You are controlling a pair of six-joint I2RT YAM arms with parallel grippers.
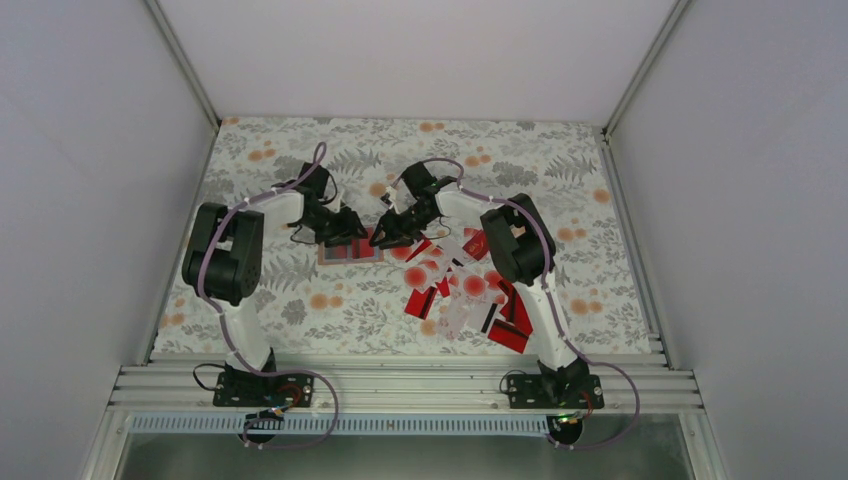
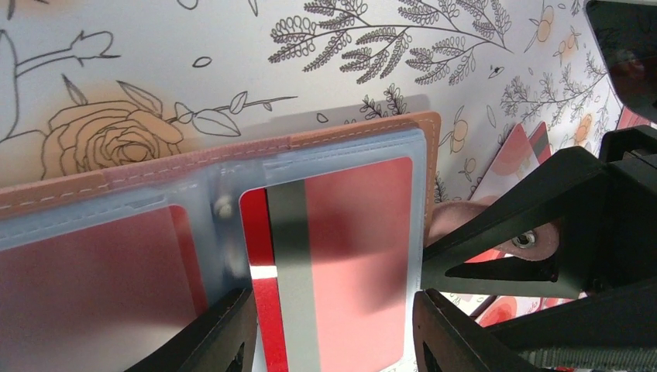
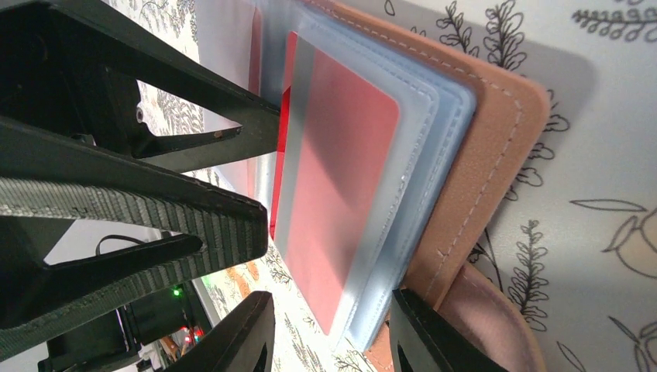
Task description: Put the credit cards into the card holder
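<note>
Since the whole rig sits in a white-walled box (image 1: 90, 150), the floral worktop (image 1: 300, 310) really stands out. Both arms lean in and meet mid-frame in the top view. The left pincer (image 2: 333, 329) is spread wide, fingers either side of a clear sleeve. The right pincer (image 3: 331, 333) is spread too, straddling the holder's edge. The card holder (image 1: 350, 250) lies flat and unfolded, tan outside, with a red card (image 2: 356, 263) with a dark stripe tucked in. Loose credit cards (image 1: 462, 285) are heaped right of centre.

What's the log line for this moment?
card holder: open | left pincer: open over sleeved red card | right pincer: open at holder corner | loose credit cards: piled beside holder
</note>
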